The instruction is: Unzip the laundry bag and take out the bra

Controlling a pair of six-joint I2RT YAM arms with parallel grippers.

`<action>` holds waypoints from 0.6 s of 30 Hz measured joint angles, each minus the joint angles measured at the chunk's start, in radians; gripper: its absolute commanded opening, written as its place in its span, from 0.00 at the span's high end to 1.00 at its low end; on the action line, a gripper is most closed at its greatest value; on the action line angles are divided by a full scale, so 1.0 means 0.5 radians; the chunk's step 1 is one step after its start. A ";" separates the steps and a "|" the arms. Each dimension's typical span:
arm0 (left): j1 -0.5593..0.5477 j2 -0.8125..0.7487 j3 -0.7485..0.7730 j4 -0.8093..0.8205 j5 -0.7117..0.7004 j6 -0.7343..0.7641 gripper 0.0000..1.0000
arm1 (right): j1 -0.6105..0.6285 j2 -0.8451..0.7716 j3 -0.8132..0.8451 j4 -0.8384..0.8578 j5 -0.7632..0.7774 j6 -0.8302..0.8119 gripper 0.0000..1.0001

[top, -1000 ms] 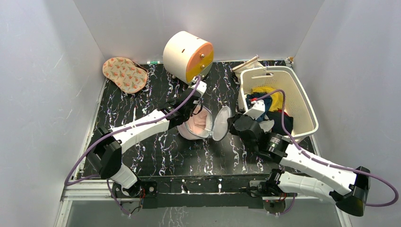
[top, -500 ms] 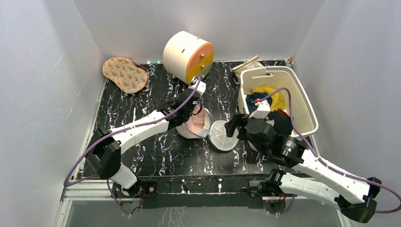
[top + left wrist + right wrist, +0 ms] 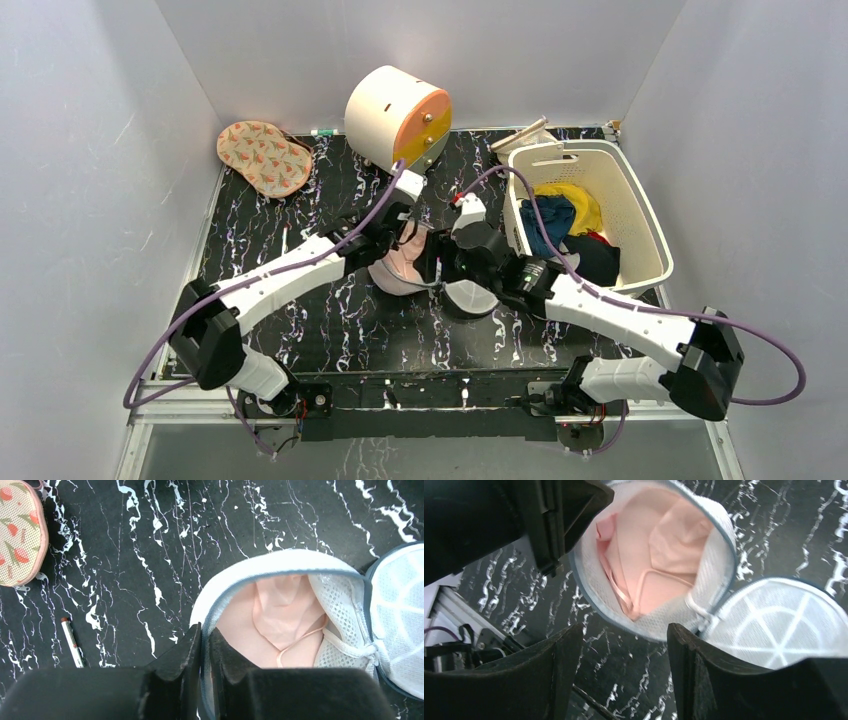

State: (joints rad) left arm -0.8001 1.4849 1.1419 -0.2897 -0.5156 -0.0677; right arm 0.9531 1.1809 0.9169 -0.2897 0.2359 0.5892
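**At mid-table: unzipping done, extraction pending**

Left gripper [image 3: 204, 647] clenched on the laundry bag [image 3: 260, 562] rim. Right gripper [image 3: 624, 627] spread above the opening (nothing grasped). Bra [image 3: 280, 615] lies inside, exposed. Next, I judge: descend, pinch fabric, lift.

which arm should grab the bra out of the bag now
Right. The right gripper is open and hangs over the unzipped bag, with the bra exposed just below its fingers. The left gripper is shut on the bag's rim, which looks to steady it.
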 measured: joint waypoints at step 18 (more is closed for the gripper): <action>0.117 -0.240 -0.195 0.116 0.231 -0.025 1.00 | -0.244 0.702 0.129 0.537 -0.399 -0.018 0.54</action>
State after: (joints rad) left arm -0.7414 1.3651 1.0447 -0.2317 -0.4000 -0.0803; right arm 0.8310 1.5318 0.9813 -0.0212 0.0364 0.5800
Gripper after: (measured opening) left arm 0.014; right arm 0.484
